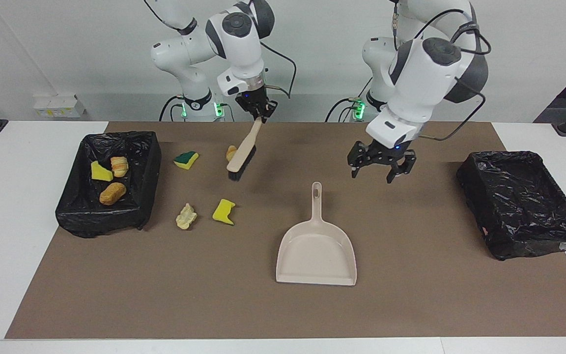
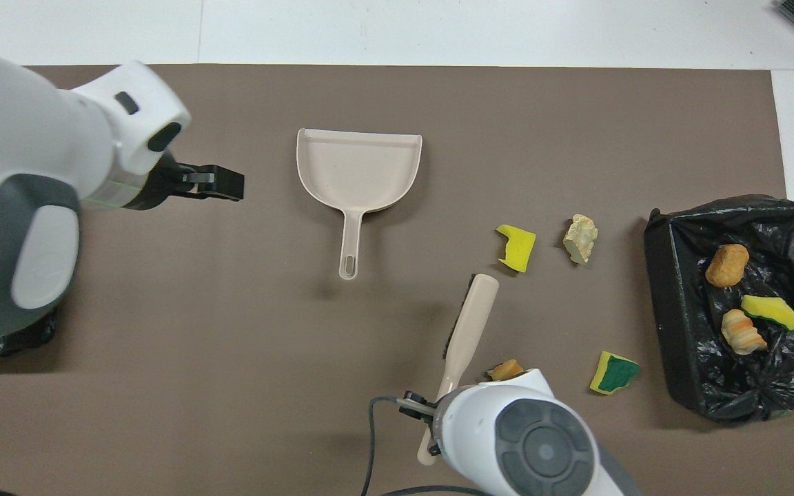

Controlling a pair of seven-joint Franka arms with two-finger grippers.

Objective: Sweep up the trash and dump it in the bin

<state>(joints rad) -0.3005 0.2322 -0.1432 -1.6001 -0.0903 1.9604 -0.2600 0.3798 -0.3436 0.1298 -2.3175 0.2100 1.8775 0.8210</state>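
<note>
My right gripper (image 1: 262,114) is shut on the handle of the beige brush (image 1: 241,153) (image 2: 469,320). The brush slants down, its black bristles well above the mat near a striped bread lump (image 1: 231,151) (image 2: 505,370). On the mat lie three more pieces of trash: a green-topped sponge (image 1: 186,159) (image 2: 614,373), a yellow sponge (image 1: 224,211) (image 2: 517,248) and a pale lump (image 1: 186,216) (image 2: 580,238). The beige dustpan (image 1: 316,250) (image 2: 358,169) lies flat mid-mat. My left gripper (image 1: 380,167) (image 2: 221,182) hangs open and empty over the mat beside the dustpan's handle.
A black-lined bin (image 1: 148,162) (image 2: 666,289) at the right arm's end holds a yellow sponge (image 1: 101,171), a striped lump (image 1: 119,166) and an orange lump (image 1: 112,193). A second black-lined bin (image 1: 523,206) stands at the left arm's end, mostly hidden under the left arm in the overhead view.
</note>
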